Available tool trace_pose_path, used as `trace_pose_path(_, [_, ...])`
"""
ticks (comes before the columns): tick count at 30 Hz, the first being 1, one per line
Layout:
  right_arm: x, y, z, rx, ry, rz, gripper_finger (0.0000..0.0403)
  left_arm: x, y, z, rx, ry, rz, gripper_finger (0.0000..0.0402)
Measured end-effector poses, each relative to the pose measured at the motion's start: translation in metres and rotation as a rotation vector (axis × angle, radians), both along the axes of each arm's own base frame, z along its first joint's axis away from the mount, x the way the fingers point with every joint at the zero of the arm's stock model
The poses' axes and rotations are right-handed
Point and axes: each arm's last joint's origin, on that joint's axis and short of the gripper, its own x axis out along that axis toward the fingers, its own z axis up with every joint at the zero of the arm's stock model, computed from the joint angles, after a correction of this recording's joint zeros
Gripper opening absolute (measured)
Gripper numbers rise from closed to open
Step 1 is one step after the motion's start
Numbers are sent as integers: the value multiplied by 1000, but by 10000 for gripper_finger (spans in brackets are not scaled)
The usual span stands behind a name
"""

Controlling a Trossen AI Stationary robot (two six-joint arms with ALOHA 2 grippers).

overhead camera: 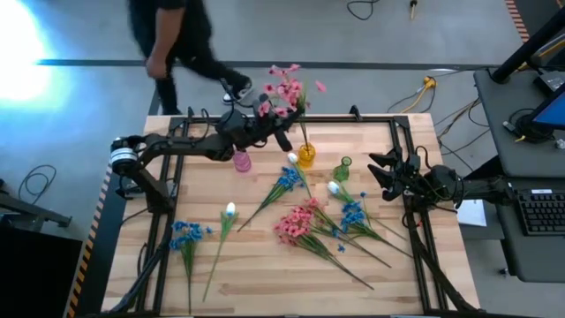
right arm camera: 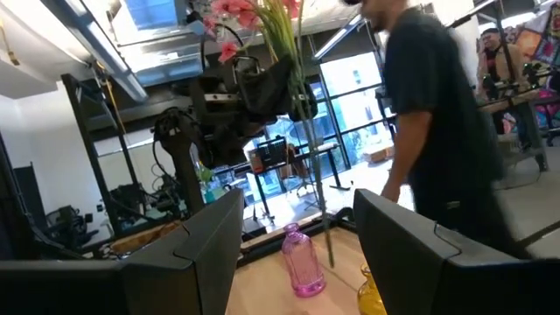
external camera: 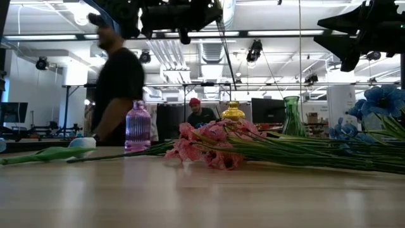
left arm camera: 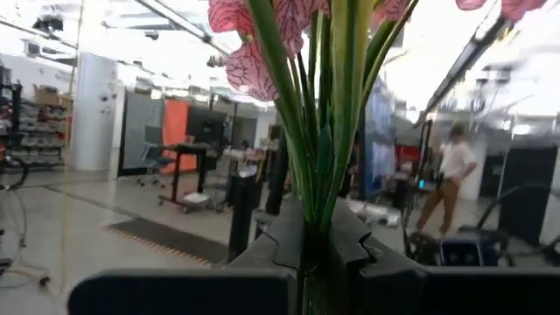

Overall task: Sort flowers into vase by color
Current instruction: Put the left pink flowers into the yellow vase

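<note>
High view: left gripper (overhead camera: 281, 129) jaws clamped on pink flowers (overhead camera: 284, 91); right gripper (overhead camera: 381, 171) jaws apart.

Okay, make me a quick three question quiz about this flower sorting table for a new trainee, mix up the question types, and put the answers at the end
1. True or false: the left gripper holds a pink flower by its stem.
2. Which vase stands nearest the held stem's lower end? A pink, B yellow, C green.
3. Fill in: the right gripper is ____, holding nothing.

Key: 1 true. 2 B. 3 open.
</note>
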Motion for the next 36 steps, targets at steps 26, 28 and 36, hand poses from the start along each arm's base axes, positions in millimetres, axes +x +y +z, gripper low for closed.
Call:
trace_pose_path(26, [2, 0, -2, 8, 22, 3, 210, 38, 20, -3, 126, 147, -52, 0])
trace_pose_path(28, [1, 0, -2, 5, 22, 2, 210, 38, 20, -3, 127, 145, -51, 0])
trace_pose_path(36, [2, 0, -2, 5, 24, 2, 210, 34, 23, -15, 133, 170, -35, 0])
